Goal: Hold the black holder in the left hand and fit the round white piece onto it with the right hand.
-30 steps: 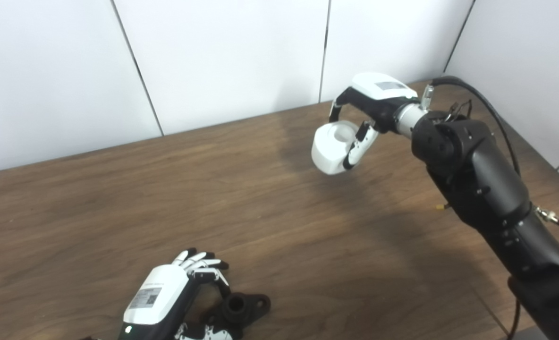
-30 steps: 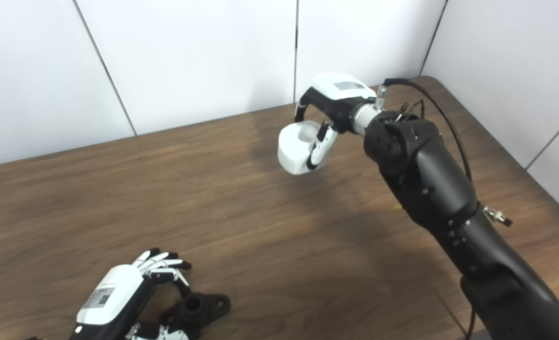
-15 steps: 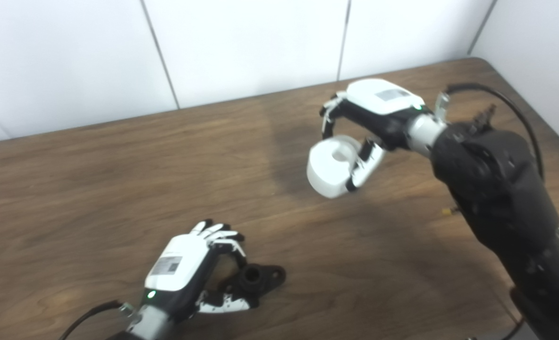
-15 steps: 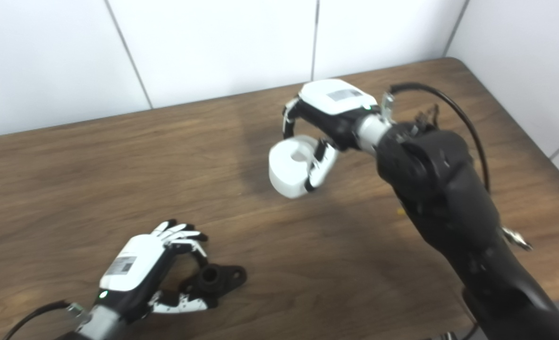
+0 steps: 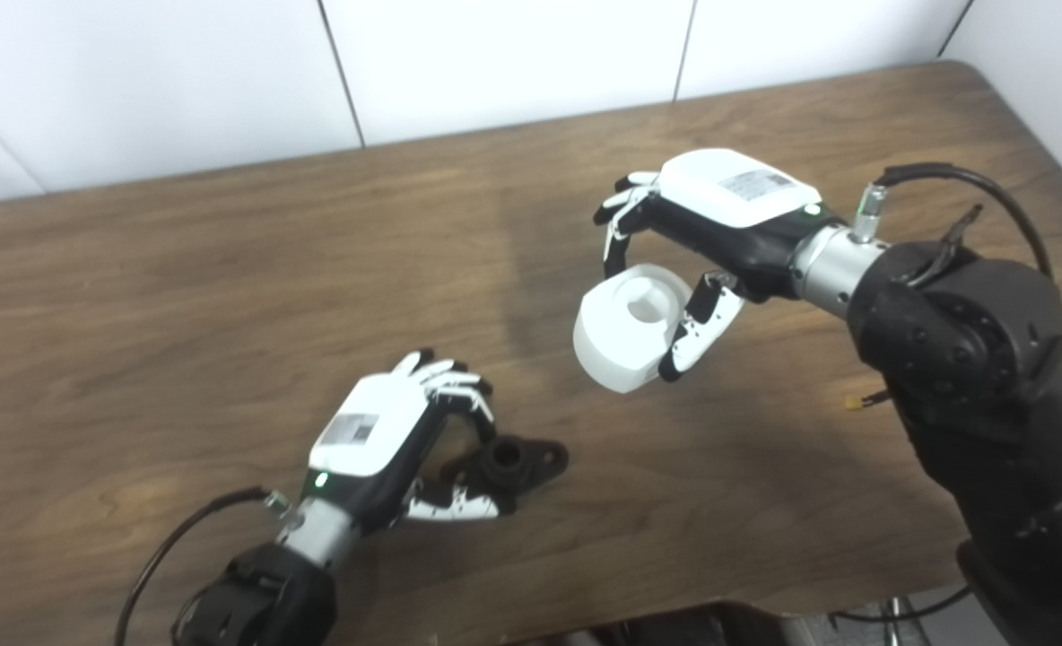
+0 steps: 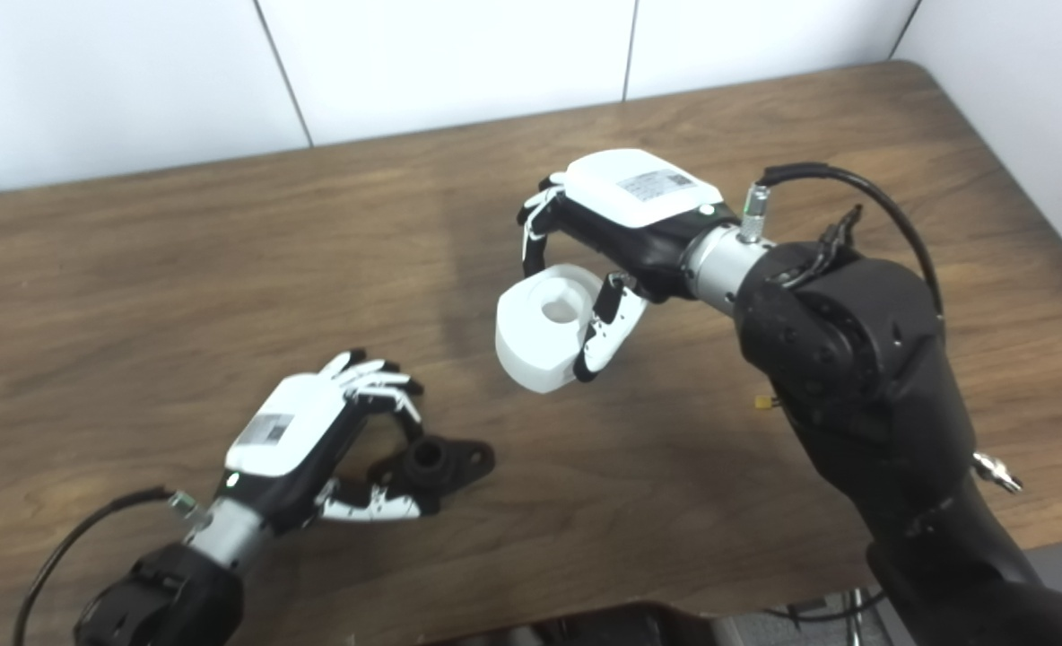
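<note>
Left robot hand [image 5: 387, 431] low over the table [image 5: 181, 269], fingers curled around the near end of the black holder [image 5: 517, 462], thumb laid along its front edge. Looks closed on the holder, though hard to say how firm the hold is. Holder apparently resting on the wood or barely above it, socket pointing upward, far lug sticking out free to the right. Probably kept this way so that the open socket faces the incoming part and stays steady.

Right robot hand [image 5: 710, 233] raised above the table, closed on the round white piece [image 5: 625, 332]: fingers [image 5: 616, 220] hooked over the far rim, thumb [image 5: 697, 327] pressed on the near side. Piece tilted, central hole turned up toward the cameras, not yet aligned with the socket, by my judgement.

White piece up and to the right of the holder, clearly apart from it, with bare wood between. Fitting not yet begun; needs a move toward the left robot hand and a lowering onto the holder.
</note>
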### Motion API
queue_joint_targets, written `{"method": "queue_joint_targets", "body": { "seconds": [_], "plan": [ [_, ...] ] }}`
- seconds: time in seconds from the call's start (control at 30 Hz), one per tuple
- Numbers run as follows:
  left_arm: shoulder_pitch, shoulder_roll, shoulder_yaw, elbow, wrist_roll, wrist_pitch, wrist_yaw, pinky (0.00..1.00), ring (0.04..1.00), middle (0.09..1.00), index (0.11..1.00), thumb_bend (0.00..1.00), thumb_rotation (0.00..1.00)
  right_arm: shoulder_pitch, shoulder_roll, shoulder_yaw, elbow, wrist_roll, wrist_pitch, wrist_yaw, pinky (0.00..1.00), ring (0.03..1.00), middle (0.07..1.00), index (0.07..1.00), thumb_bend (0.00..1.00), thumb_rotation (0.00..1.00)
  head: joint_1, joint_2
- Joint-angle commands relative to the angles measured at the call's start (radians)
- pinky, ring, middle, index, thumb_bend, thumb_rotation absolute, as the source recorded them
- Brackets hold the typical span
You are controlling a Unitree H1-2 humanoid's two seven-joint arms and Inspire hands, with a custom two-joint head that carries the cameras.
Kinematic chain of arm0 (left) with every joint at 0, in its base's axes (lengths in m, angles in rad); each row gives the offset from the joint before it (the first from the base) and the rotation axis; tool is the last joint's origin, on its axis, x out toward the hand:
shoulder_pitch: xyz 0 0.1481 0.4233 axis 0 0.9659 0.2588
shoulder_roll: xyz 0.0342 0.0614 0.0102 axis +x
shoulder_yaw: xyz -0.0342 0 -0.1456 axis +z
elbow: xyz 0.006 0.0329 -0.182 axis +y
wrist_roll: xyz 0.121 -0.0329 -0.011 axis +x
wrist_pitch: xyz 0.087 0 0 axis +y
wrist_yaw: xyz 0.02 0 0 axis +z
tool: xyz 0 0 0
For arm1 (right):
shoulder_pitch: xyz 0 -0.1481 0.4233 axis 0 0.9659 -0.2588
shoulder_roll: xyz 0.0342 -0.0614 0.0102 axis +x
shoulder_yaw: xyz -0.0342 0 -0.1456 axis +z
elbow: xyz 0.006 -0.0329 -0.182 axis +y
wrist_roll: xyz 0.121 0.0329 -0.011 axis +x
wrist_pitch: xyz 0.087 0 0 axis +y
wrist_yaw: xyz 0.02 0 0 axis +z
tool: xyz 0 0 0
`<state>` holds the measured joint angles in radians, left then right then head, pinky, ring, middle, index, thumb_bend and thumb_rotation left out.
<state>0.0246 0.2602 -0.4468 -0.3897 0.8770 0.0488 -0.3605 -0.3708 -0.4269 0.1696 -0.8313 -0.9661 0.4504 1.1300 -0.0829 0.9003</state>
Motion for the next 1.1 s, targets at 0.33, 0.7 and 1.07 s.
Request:
{"method": "queue_joint_targets", "body": {
  "seconds": [0.33, 0.7, 1.07],
  "plan": [
    [-0.018, -0.025, -0.028, 0.027, 0.025, 0.02, -0.048, 0.98, 0.886, 0.781, 0.489, 0.52, 0.05, -0.026, 0.099, 0.034, -0.072, -0.012, -0.049, 0.002, 0.91, 0.949, 0.857, 0.485, 0.52, 0.15, 0.041, 0.031],
    [-0.028, -0.041, -0.037, 0.027, 0.037, 0.038, -0.06, 0.98, 0.891, 0.787, 0.489, 0.52, 0.05, -0.025, 0.162, 0.056, -0.063, -0.017, -0.105, -0.008, 0.92, 0.949, 0.864, 0.485, 0.52, 0.15, 0.067, 0.042],
    [-0.035, -0.042, -0.048, 0.027, 0.046, 0.052, -0.064, 0.98, 0.889, 0.784, 0.49, 0.51, 0.05, 0.012, 0.199, 0.064, -0.051, -0.023, -0.136, -0.009, 0.93, 0.949, 0.866, 0.484, 0.52, 0.14, 0.075, 0.046]
  ]
}}
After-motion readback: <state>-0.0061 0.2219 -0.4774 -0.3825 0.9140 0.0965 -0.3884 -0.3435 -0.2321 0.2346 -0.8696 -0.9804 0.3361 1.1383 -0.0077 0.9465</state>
